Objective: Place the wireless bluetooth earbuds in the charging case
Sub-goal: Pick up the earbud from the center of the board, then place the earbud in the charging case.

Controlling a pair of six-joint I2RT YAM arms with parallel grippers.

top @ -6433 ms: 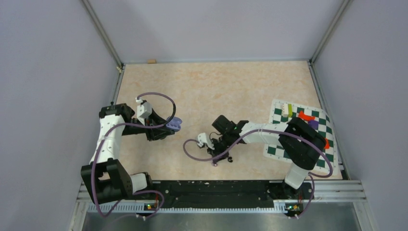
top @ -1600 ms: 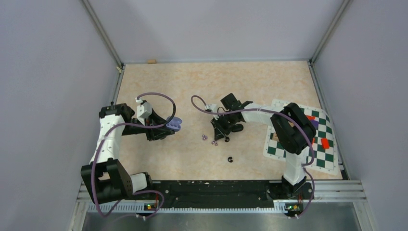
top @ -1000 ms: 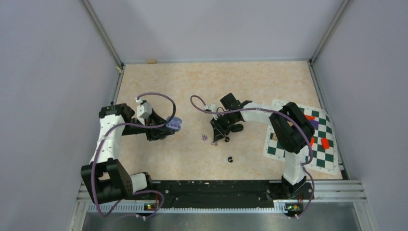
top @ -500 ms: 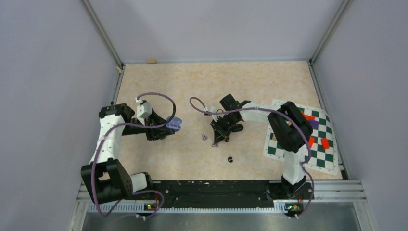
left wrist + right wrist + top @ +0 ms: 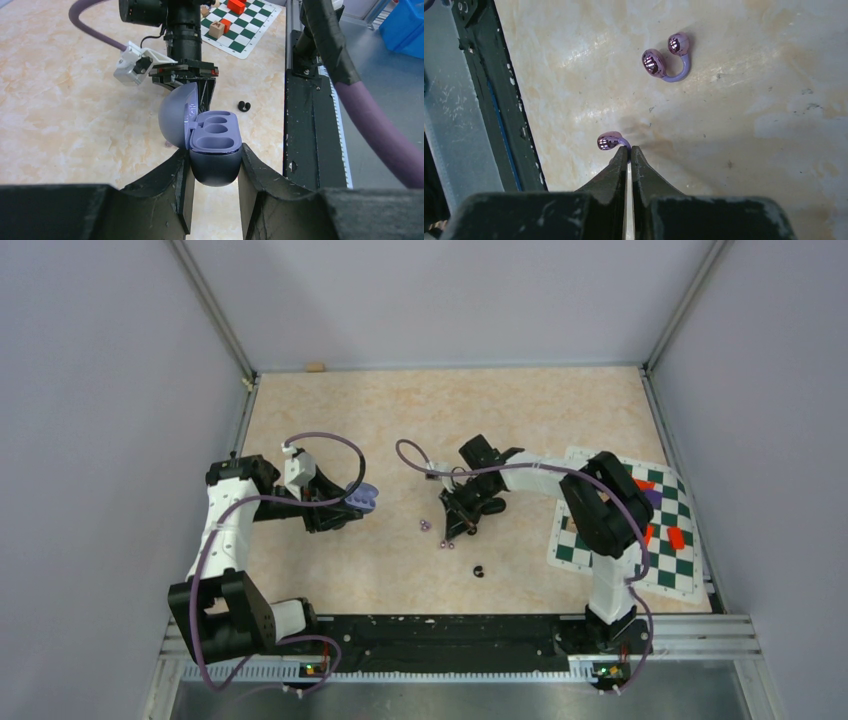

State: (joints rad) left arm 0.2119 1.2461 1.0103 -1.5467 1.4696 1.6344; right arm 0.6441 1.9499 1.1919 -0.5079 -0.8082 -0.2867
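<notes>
Tabletop [image 5: 450, 410] is marbled beige; left jaws clamp the case [image 5: 215, 165], right jaws pinch a purple earbud [image 5: 609, 141].

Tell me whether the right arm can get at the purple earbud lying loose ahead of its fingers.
Probably yes, though not at once. That loose purple earbud lies on the table just ahead of the right gripper with nothing between, but the gripper seems shut on the nearer purple earbud.

Bare table [image 5: 450, 410] lies open across the far half. The lane between the left gripper's [image 5: 352, 505] open case [image 5: 366, 496] and the right gripper [image 5: 450, 534], pinching a purple earbud [image 5: 610, 141], is tight, with 1 loose purple earbud [image 5: 424, 526] in it. A black earbud [image 5: 479, 571] lies nearer; the chessboard mat [image 5: 575, 552] fills the right.
</notes>
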